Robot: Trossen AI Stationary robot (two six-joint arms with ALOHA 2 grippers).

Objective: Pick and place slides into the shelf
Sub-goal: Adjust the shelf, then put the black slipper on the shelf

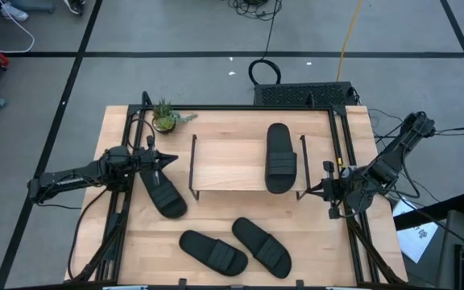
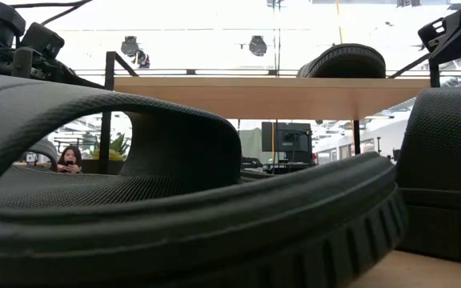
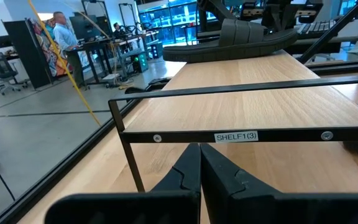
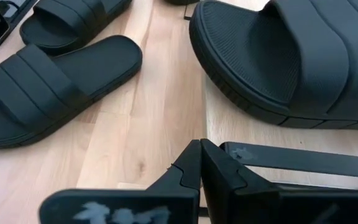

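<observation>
The shelf [image 1: 244, 165] stands mid-table, a light plank on black wire legs. One black slide [image 1: 280, 157] lies flat on the plank near its right end; it also shows in the left wrist view [image 3: 229, 37] and the right wrist view [image 4: 278, 56]. A second slide [image 1: 163, 193] lies on the table left of the shelf. Two more slides [image 1: 213, 251] [image 1: 262, 246] lie near the table's near edge. My left gripper [image 1: 167, 159] is shut at the shelf's left end [image 3: 199, 168]. My right gripper [image 1: 312, 191] is shut at the shelf's right end [image 4: 201, 165].
A small potted plant [image 1: 165, 118] stands at the table's far left. Black frame rails [image 1: 341, 145] run along the table's sides. In the low view one slide [image 2: 174, 200] fills the foreground, with the shelf plank [image 2: 270, 96] behind. People show in the room beyond.
</observation>
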